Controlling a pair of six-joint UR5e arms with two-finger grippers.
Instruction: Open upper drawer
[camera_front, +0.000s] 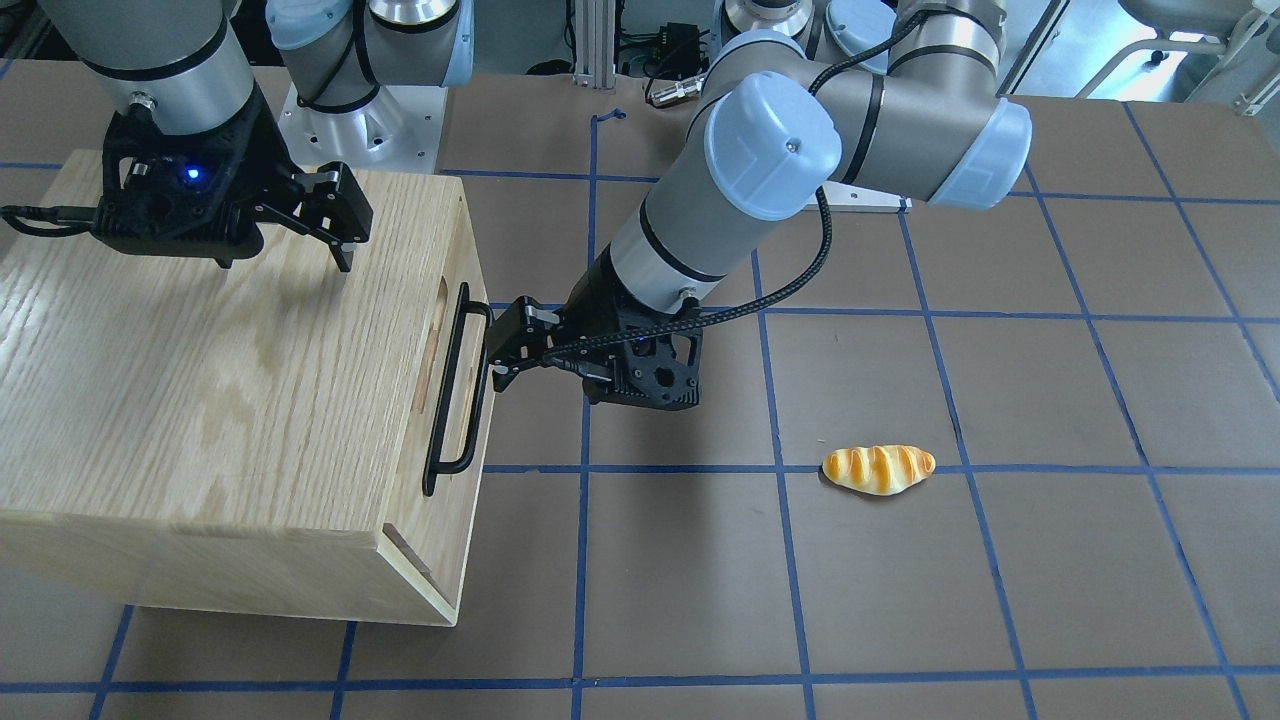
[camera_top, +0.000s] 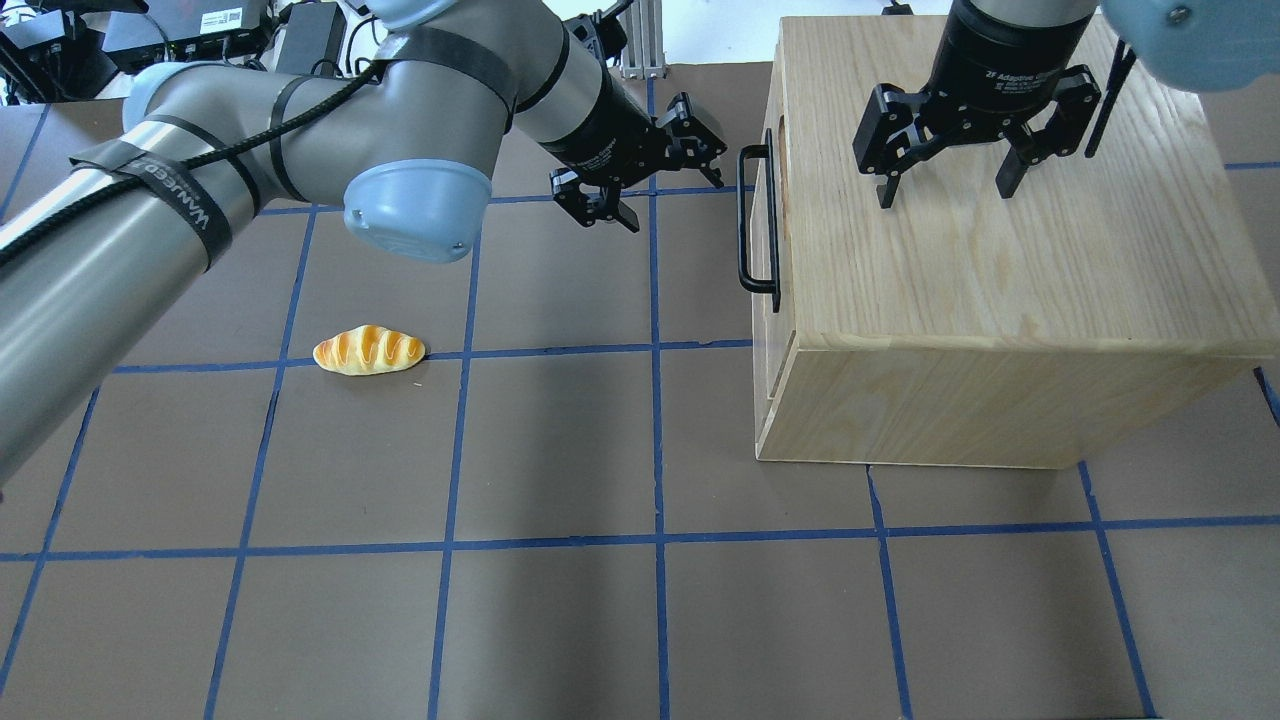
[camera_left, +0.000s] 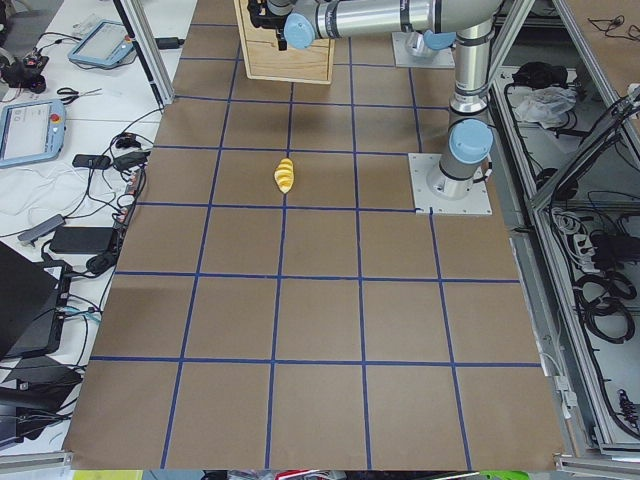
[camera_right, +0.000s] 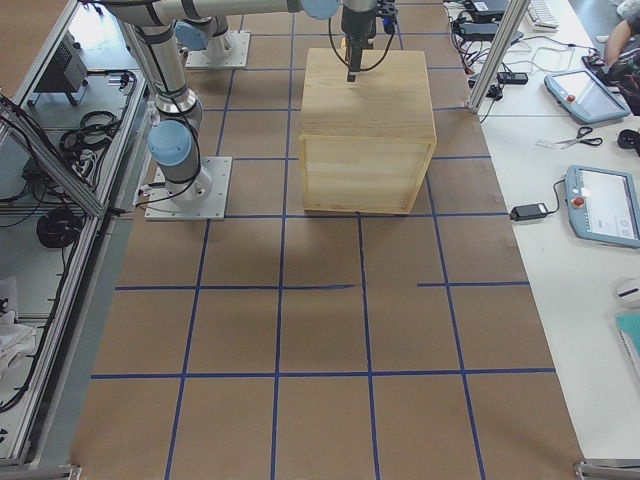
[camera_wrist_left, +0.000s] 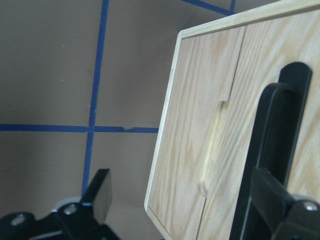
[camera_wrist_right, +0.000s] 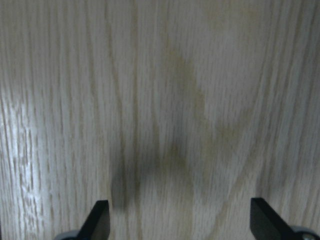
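black bar handle (camera_wrist_left: 275, 130) blurred, cut off at bottom edge.

Large oak-grain wooden cabinet box (camera_top: 1000, 280) on brown gridded tabletop (camera_top: 560, 620). Wide light-wood upper drawer (camera_wrist_left: 255, 65) in cabinet front; long black metal bar handle (camera_top: 745, 215) on drawer front. Left hand (camera_front: 498, 350) before cabinet front, just beside handle. Right hand (camera_top: 945, 195) above cabinet top. Yellow bread roll (camera_top: 369, 350) on tabletop, well apart from cabinet front, beyond left hand.
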